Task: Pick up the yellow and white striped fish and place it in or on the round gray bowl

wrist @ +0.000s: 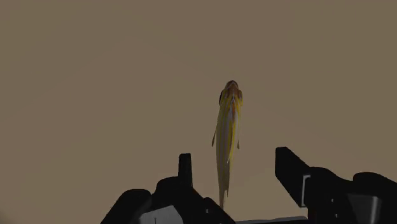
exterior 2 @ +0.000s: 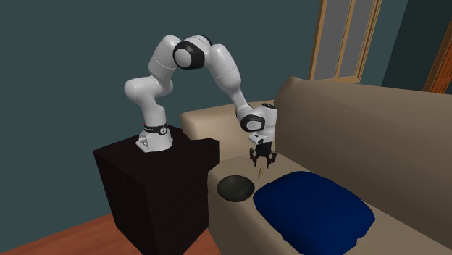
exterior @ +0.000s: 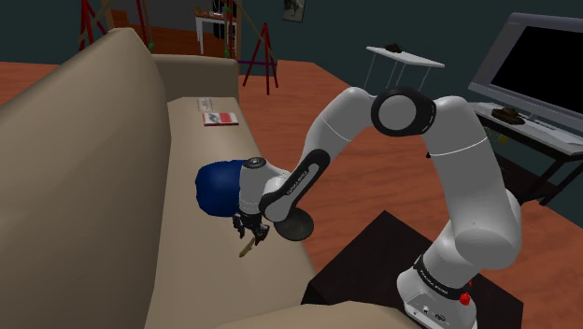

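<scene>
Wide open and empty, the gripper (wrist: pixel 234 158) straddles the yellow-striped fish (wrist: pixel 228 137), which lies on the tan sofa seat (wrist: pixel 95 76), low and left of centre in the shoulder view. The fish sits nearer one finger, so closing may shove it aside or catch only its tail.

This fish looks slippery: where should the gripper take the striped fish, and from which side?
Take the striped fish across its narrow mid-body, probably from straight above: it lies long and slim on the sofa seat, flanks toward the fingers of the open gripper.

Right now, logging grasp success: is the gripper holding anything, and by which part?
Nothing is held. The jaws stand open, with the tail of the striped fish between them, untouched.
</scene>
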